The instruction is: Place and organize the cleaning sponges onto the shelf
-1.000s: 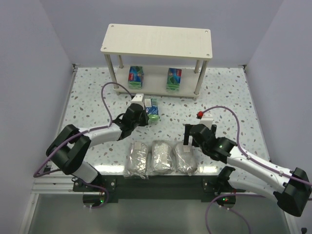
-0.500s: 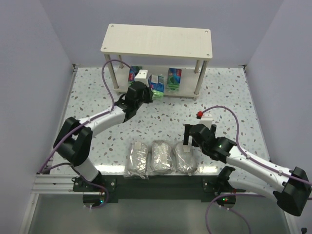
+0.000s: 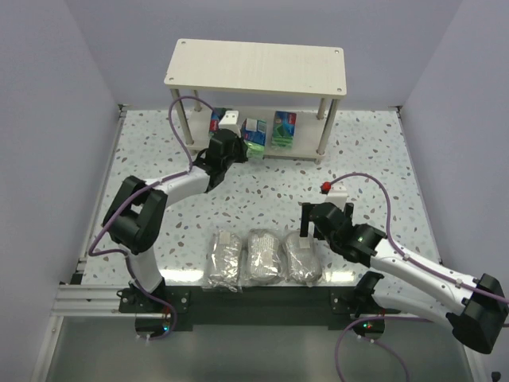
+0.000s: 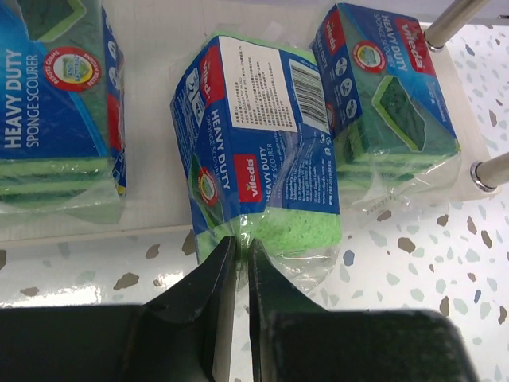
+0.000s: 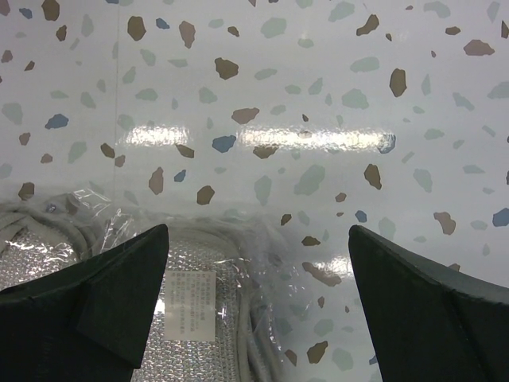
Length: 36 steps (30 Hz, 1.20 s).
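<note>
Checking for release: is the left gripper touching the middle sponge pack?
Touching. The left wrist view shows the left gripper pinching the middle sponge pack by its wrapper.

Left arm is extended far and centre; left claw (image 4: 237, 245) is nearly closed, pinching the sponge pack (image 4: 262, 143). Right arm is bent near right; right claw (image 5: 258, 232) is spread wide, pointing down.

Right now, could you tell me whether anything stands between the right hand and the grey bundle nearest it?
Nothing visible does. The open right hand hangs over the rightmost grey bundle, which lies uncovered beneath its spread jaws in the wrist view.
</note>
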Tool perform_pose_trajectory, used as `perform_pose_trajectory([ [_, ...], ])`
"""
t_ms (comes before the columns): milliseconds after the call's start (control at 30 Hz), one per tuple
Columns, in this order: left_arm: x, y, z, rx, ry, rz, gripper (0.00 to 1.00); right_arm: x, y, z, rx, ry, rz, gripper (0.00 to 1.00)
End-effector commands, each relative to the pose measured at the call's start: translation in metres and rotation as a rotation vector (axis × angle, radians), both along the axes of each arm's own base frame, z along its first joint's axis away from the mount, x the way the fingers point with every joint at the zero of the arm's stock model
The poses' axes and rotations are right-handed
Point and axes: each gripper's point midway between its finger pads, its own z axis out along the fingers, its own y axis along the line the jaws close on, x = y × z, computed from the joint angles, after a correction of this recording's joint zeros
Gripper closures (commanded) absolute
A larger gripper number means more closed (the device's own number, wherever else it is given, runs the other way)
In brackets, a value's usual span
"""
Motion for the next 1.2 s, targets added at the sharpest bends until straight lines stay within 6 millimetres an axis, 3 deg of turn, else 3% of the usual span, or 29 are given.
perform_pose_trajectory([
  [0, 0.025, -0.005, 0.046, -0.078, -0.141, 0.019, 0.86, 0.004, -0.004, 0.002, -0.027, -0.024, -0.014, 0.01],
  [267, 0.053, 0.003, 0.035, -0.082, -0.121, 0.06, 0.82, 0.007, 0.002, -0.002, -0.029, -0.016, -0.004, 0.01],
  [400, 0.058, 0.002, 0.032, -0.112, -0.128, 0.045, 0.75, 0.009, 0.005, -0.002, -0.031, -0.017, -0.001, 0.01],
  [500, 0.06, 0.003, 0.031, -0.125, -0.129, 0.05, 0.52, 0.01, 0.005, -0.003, -0.035, -0.014, -0.002, 0.01],
  [533, 0.059, 0.004, 0.028, -0.124, -0.124, 0.052, 0.38, 0.011, 0.006, -0.003, -0.036, -0.013, -0.001, 0.01],
  [600, 0.054, 0.007, 0.037, -0.142, -0.138, 0.06, 0.29, 0.011, 0.006, -0.002, -0.031, -0.015, -0.003, 0.01],
  [633, 0.048, 0.01, 0.031, -0.139, -0.131, 0.061, 0.22, 0.011, 0.007, -0.003, -0.029, -0.014, -0.003, 0.01],
  [667, 0.044, 0.012, 0.047, -0.156, -0.163, 0.059, 0.2, 0.011, 0.008, -0.002, -0.023, -0.017, -0.003, 0.01],
  [733, 0.034, 0.018, 0.049, -0.151, -0.16, 0.067, 0.12, 0.012, 0.009, -0.002, -0.014, -0.019, -0.005, 0.01],
  [767, 0.028, 0.022, 0.065, -0.163, -0.186, 0.072, 0.11, 0.012, 0.009, -0.002, -0.012, -0.017, -0.006, 0.01],
  [800, 0.023, 0.026, 0.07, -0.165, -0.19, 0.08, 0.09, 0.012, 0.009, -0.002, -0.007, -0.02, -0.009, 0.01],
  [833, 0.016, 0.031, 0.064, -0.157, -0.172, 0.09, 0.08, 0.012, 0.01, -0.001, -0.002, -0.022, -0.009, 0.01],
  [867, 0.007, 0.036, 0.08, -0.172, -0.187, 0.096, 0.08, 0.012, 0.011, -0.001, 0.001, -0.022, -0.009, 0.01],
  [900, 0.0, 0.04, 0.081, -0.174, -0.179, 0.104, 0.07, 0.013, 0.011, 0.001, 0.006, -0.024, -0.011, 0.01],
  [933, -0.01, 0.045, 0.071, -0.168, -0.145, 0.11, 0.07, 0.014, 0.011, 0.003, 0.013, -0.029, -0.016, 0.01],
  [967, -0.02, 0.046, 0.089, -0.195, -0.177, 0.096, 0.07, 0.013, 0.012, 0.004, 0.022, -0.032, -0.016, 0.01],
  [1000, -0.029, 0.042, 0.091, -0.203, -0.179, 0.055, 0.07, 0.013, 0.013, 0.006, 0.031, -0.035, -0.018, 0.01],
  [1167, -0.07, 0.054, 0.091, -0.189, -0.129, 0.033, 0.07, 0.014, 0.013, 0.013, 0.049, -0.045, -0.028, 0.01],
])
